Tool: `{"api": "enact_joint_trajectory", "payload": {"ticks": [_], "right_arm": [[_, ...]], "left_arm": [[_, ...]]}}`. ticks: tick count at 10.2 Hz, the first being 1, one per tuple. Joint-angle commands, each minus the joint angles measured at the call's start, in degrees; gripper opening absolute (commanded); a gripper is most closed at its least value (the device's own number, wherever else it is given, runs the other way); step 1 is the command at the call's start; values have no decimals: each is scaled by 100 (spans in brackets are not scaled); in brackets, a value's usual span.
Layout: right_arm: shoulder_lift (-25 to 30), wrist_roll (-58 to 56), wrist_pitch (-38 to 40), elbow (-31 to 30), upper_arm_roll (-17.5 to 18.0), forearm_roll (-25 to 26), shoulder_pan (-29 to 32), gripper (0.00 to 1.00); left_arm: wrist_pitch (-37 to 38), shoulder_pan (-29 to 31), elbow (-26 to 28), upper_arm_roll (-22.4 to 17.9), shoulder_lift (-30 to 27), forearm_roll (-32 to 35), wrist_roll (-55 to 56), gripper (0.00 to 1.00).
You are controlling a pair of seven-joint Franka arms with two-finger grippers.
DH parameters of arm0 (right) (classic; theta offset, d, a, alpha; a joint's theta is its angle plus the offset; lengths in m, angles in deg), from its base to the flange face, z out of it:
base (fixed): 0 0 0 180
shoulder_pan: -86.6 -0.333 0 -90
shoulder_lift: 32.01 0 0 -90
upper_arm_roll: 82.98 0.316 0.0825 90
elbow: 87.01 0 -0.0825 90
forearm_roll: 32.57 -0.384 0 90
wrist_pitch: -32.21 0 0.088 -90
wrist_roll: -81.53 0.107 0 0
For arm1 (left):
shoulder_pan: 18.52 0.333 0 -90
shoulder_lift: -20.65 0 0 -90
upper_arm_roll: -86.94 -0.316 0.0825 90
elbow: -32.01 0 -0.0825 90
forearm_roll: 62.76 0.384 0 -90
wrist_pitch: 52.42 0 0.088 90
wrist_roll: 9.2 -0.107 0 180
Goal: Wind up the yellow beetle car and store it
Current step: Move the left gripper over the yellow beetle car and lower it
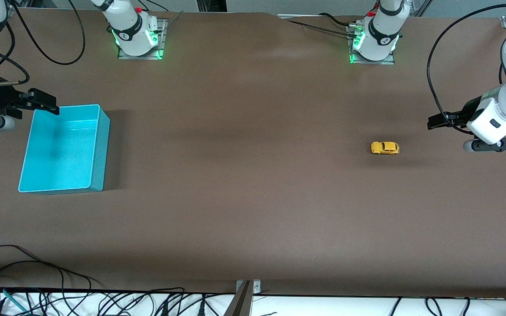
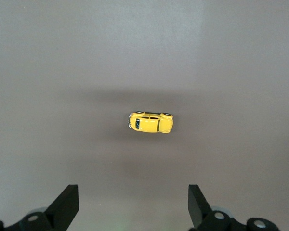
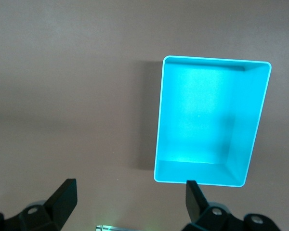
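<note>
The yellow beetle car [image 1: 384, 148] sits on its wheels on the bare brown table [image 1: 244, 175], toward the left arm's end and well apart from the teal bin [image 1: 98, 145] at the right arm's end. Left gripper [image 2: 134, 204] hangs over the table near the car, fingers spread wide, nothing held. Right gripper [image 3: 130, 202] hovers at the bin's edge, also wide and empty; that arm waits. Judgement: 1 tiny toy, light, hard-shelled, rounded and probably slick on the roof, so likely to squirt from a careless pinch. Best hold looks to be across the 2 flat flanks, between the wheels. Bin is empty.
</note>
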Motion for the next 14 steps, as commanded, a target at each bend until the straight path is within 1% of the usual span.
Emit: {"api": "enact_joint_trajectory", "payload": {"ticks": [1, 3, 5, 7, 8, 9, 11, 12, 14], "right_arm": [[29, -98, 47, 2, -20, -76, 18, 100], [20, -124, 55, 11, -20, -76, 18, 100], [29, -124, 55, 2, -20, -76, 18, 100], [29, -124, 55, 2, -20, -76, 18, 100], [20, -124, 55, 2, -20, -76, 18, 100], [20, -124, 47, 11, -20, -76, 18, 100], [20, -124, 47, 11, -20, -76, 18, 100], [20, -124, 55, 3, -20, -76, 18, 100], [20, -124, 47, 3, -20, -76, 18, 100]], "left_arm": [[-66, -9, 8, -20, 254, -144, 587, 100], [-118, 0, 34, -12, 535, -153, 1613, 100], [-556, 0, 244, -12, 799, -153, 2843, 100], [-1266, 96, 656, -20, 896, -485, 3829, 100], [-1636, 157, 954, -12, 897, -565, 4321, 100], [-1987, 158, 1245, -12, 905, -584, 4883, 100], [-2953, 158, 1825, -12, 897, -601, 6069, 100], [-3445, 141, 2080, -20, 905, -601, 6502, 100], [-4290, 132, 2581, -12, 914, -601, 6996, 100]]}}
